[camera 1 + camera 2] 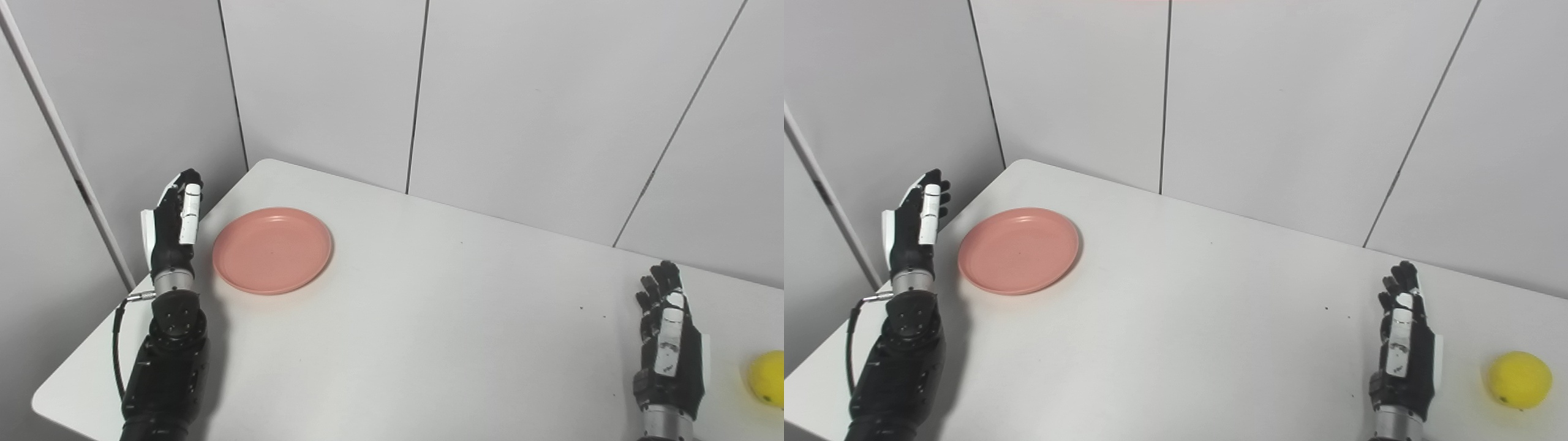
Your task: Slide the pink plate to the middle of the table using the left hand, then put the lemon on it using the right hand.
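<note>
Nearest the camera on the right, the right hand (1404, 349) stands upright over the white table (1182, 331), its thumb edge toward the viewer and its fingers (1401, 283) pointing away toward the far wall. The fingers are extended and lie close to one another, only slightly parted at the tips, and they hold nothing. The yellow lemon (1518, 380) sits on the table to the outer side of this hand, near it but clearly apart, about level with the wrist and close to the table's right end.

On the left, the dark forearm rises from the bottom edge along the table's left border, with a thin black cable looping beside the wrist. The left hand (174, 223) is raised above the silver wrist cuff, edge-on, its fingers straight and pressed close together, pointing up and away. It grips nothing. This hand hangs at the table's left edge, partly over it.

The pink plate (272, 250) lies flat on the table just beside the left hand, on its inner side, with a narrow strip of bare tabletop between its rim and the hand. It sits in the far left part of the table, well apart from the right hand and the lemon.

Beyond the table stand pale grey wall panels (551, 92) with dark seams.
</note>
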Controlling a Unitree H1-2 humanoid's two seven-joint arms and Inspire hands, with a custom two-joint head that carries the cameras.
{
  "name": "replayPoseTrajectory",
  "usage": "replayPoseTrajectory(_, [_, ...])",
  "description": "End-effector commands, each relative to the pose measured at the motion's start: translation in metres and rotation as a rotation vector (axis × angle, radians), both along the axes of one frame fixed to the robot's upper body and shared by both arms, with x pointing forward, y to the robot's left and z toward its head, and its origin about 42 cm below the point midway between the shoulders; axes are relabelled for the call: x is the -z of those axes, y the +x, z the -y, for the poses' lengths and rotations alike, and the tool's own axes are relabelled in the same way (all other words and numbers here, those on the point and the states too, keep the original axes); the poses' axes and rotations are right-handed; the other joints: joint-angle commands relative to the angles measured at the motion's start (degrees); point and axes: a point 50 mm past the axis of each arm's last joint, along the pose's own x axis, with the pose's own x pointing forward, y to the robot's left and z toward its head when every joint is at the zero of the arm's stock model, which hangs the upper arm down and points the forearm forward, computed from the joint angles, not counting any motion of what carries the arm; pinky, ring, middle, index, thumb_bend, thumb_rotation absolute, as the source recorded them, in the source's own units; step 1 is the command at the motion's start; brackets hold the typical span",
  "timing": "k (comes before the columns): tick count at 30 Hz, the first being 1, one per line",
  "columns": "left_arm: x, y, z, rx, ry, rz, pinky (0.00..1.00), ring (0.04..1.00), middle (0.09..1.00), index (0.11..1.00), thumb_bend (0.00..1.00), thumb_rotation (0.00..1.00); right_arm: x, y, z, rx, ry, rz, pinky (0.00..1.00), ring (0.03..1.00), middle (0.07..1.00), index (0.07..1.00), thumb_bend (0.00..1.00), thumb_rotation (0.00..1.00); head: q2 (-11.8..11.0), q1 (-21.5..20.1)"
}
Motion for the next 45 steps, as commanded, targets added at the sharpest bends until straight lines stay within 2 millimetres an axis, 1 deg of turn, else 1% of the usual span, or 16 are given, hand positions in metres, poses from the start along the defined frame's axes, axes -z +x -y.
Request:
replayPoseTrajectory(1, [-0.019, 0.008, -0.007, 0.027, 0.019, 0.046, 0.79, 0.813, 0.800, 0.790, 0.64, 1.00, 0.021, -0.009, 0.010, 0.012, -0.013, -0.035, 0.95, 0.927, 0.925, 0.908, 0.69, 0.90, 0.06, 0.06])
replayPoseTrajectory(5, [-0.012, 0.011, -0.006, 0.047, -0.011, 0.042, 0.79, 0.812, 0.801, 0.793, 0.64, 1.00, 0.021, -0.009, 0.010, 0.015, -0.013, -0.035, 0.95, 0.926, 0.922, 0.907, 0.68, 0.89, 0.04, -0.03])
replayPoseTrajectory(9, [-0.006, 0.015, -0.003, 0.087, -0.045, 0.045, 0.78, 0.803, 0.796, 0.787, 0.62, 1.00, 0.020, -0.008, 0.009, 0.017, -0.025, -0.039, 0.94, 0.926, 0.924, 0.912, 0.66, 0.91, 0.03, -0.20])
replayPoseTrajectory(14, [0.006, 0.019, -0.004, 0.172, -0.102, 0.034, 0.79, 0.813, 0.811, 0.802, 0.65, 1.00, 0.018, -0.010, 0.008, 0.014, -0.026, -0.041, 0.95, 0.927, 0.922, 0.912, 0.65, 0.92, 0.18, -0.61])
replayPoseTrajectory(19, [0.012, 0.024, -0.001, 0.209, -0.142, 0.017, 0.78, 0.807, 0.809, 0.811, 0.65, 1.00, 0.017, -0.010, 0.008, 0.014, -0.042, -0.031, 0.95, 0.931, 0.928, 0.922, 0.62, 0.96, 0.06, -0.69])
replayPoseTrajectory(22, [0.017, 0.026, 0.000, 0.217, -0.146, 0.012, 0.82, 0.812, 0.810, 0.811, 0.68, 1.00, 0.016, -0.011, 0.008, 0.006, -0.050, -0.036, 0.95, 0.936, 0.932, 0.929, 0.62, 0.98, -0.06, -0.81])
replayPoseTrajectory(24, [0.019, 0.028, 0.002, 0.232, -0.163, 0.021, 0.83, 0.816, 0.811, 0.816, 0.69, 1.00, 0.015, -0.011, 0.007, 0.008, -0.049, -0.039, 0.96, 0.939, 0.935, 0.934, 0.63, 0.98, -0.05, -0.93])
replayPoseTrajectory(27, [0.018, 0.030, 0.005, 0.260, -0.175, 0.035, 0.82, 0.819, 0.816, 0.825, 0.70, 1.00, 0.016, -0.011, 0.007, 0.013, -0.040, -0.038, 0.95, 0.932, 0.928, 0.927, 0.63, 0.97, 0.01, -0.86])
replayPoseTrajectory(31, [0.018, 0.033, 0.010, 0.288, -0.188, 0.052, 0.83, 0.825, 0.821, 0.829, 0.69, 1.00, 0.015, -0.011, 0.007, 0.017, -0.039, -0.040, 0.95, 0.930, 0.926, 0.923, 0.63, 0.96, 0.15, -0.76])
replayPoseTrajectory(36, [0.017, 0.037, 0.019, 0.310, -0.186, 0.052, 0.84, 0.837, 0.835, 0.835, 0.71, 1.00, 0.016, -0.012, 0.007, 0.012, -0.037, -0.037, 0.95, 0.937, 0.935, 0.932, 0.63, 0.96, 0.15, -0.76])
replayPoseTrajectory(38, [0.016, 0.039, 0.024, 0.315, -0.199, 0.058, 0.83, 0.840, 0.839, 0.835, 0.69, 1.00, 0.017, -0.011, 0.008, 0.012, -0.036, -0.037, 0.96, 0.940, 0.937, 0.933, 0.63, 0.96, 0.15, -0.76])
replayPoseTrajectory(41, [0.017, 0.042, 0.030, 0.336, -0.212, 0.064, 0.83, 0.842, 0.838, 0.831, 0.69, 1.00, 0.017, -0.011, 0.008, 0.014, -0.033, -0.041, 0.96, 0.941, 0.938, 0.935, 0.64, 0.96, 0.15, -0.76])
replayPoseTrajectory(45, [0.018, 0.046, 0.038, 0.359, -0.206, 0.064, 0.83, 0.847, 0.839, 0.827, 0.73, 1.00, 0.018, -0.011, 0.007, 0.018, -0.021, -0.038, 0.95, 0.932, 0.926, 0.921, 0.64, 0.94, 0.11, -0.75])
